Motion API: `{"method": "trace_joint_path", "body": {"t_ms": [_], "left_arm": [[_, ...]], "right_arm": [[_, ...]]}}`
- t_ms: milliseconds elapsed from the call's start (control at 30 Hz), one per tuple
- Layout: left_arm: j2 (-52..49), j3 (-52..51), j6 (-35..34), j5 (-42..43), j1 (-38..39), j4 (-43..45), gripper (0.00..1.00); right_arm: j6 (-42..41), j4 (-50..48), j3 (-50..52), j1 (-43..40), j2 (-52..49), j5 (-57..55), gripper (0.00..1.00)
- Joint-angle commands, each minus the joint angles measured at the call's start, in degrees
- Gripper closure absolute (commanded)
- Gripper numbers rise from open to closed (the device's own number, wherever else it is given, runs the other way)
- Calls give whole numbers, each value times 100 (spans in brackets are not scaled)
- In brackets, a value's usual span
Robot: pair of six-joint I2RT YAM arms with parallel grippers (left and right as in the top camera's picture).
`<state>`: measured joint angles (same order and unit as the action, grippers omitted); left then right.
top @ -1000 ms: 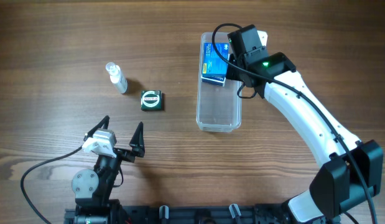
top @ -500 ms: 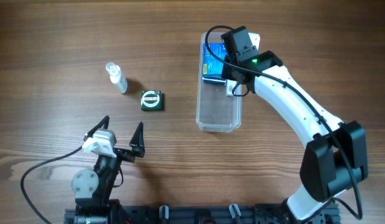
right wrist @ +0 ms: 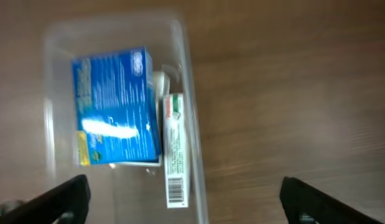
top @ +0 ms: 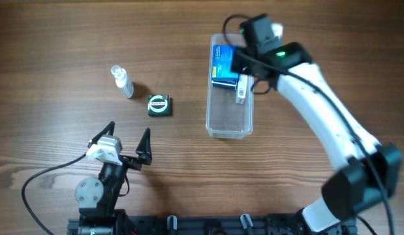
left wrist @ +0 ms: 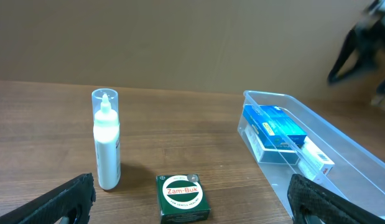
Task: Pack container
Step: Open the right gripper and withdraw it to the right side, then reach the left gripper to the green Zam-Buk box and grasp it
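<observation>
Clear glossy plastic container [top: 229, 121], matt wood-grain table [top: 58, 39] (smooth), glossy blue box [top: 220, 65]

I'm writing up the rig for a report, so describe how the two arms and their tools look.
The right arm has white links, black joints, a green light near the wrist and a looping black cable. The left arm is black with a round grey joint cap, a white wrist piece and a trailing black cable. The left tool and right tool have black tapered fingers.
</observation>
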<state>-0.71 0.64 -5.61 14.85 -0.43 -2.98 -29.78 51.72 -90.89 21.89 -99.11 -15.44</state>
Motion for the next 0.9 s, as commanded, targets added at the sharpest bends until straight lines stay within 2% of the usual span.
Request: {"method": "trace_joint_path", "body": {"t_ms": [0, 100, 267, 367, 567, 667, 867], "left_arm": [[11, -31, 70, -17, 33, -7, 0], [11, -31, 70, -17, 33, -7, 0], [11, -31, 70, -17, 33, -7, 0], [11, -31, 70, -17, 33, -7, 0], [11, -31, 70, -17, 33, -7, 0], [11, -31, 70, -17, 33, -7, 0], [11, -31, 70, -17, 33, -7, 0]], "right_arm": [[-39, 232, -264, -815, 651, -101, 0], [-33, 557, -256, -1801, 673, 321, 0], [-42, 817, -236, -3521, 540, 1690, 0], [-48, 931, -234, -4052, 533, 1683, 0], [-511, 798, 22, -4522, 459, 1370, 0], [-470, 772, 245, -4553, 457, 922, 0], [-476, 723, 262, -4553, 448, 925, 0]]}}
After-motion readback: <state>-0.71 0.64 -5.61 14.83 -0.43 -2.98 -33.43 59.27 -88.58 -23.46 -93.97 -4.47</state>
